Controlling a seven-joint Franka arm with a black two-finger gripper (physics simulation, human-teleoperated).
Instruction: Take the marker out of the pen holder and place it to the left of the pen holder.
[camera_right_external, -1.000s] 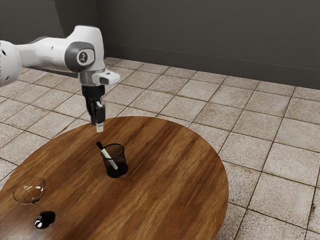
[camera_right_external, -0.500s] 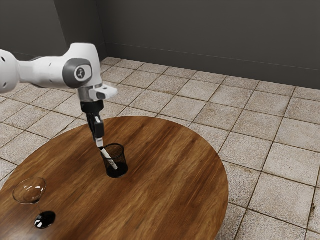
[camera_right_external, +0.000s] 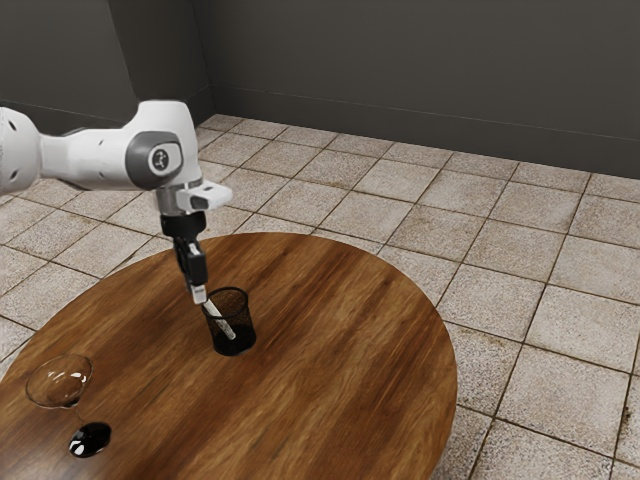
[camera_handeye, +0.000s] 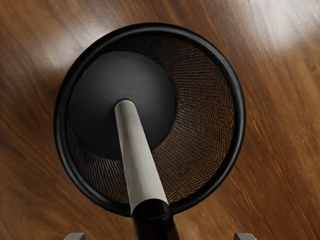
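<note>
My gripper (camera_right_external: 200, 294) is spread open, its tips on either side of the marker (camera_handeye: 140, 167), which leans inside the pen holder (camera_handeye: 240, 120). Lifting at a slant could snag the rim and tip the holder.

The pincer (camera_right_external: 199, 294) has come down to the marker (camera_handeye: 140, 165)'s dark cap (camera_handeye: 151, 217)

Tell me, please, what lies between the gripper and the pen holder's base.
The marker slants up from the base toward the gripper, as the exterior view shows.
</note>
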